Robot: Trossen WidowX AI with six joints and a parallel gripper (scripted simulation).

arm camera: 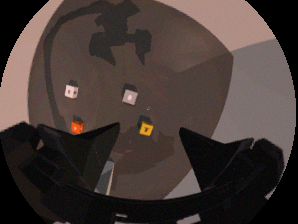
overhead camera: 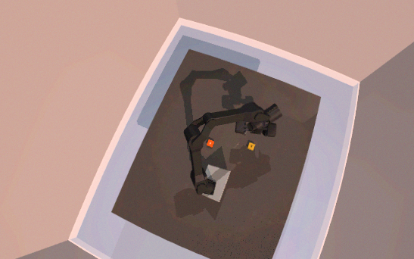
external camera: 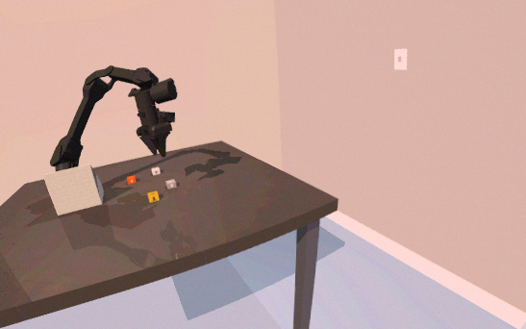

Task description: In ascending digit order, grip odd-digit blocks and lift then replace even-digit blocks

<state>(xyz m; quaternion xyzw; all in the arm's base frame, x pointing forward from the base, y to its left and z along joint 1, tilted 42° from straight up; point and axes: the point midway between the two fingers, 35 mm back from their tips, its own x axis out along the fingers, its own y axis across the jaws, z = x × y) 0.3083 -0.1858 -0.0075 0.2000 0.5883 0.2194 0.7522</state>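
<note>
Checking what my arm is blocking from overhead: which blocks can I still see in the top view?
The orange block and yellow block; the white and grey ones show only in the exterior and wrist views.

It looked like a plain room, but what kind was hard to tell. Under the open fingers was a brown table. Past them were pink walls, with a small white plate on one.
</note>
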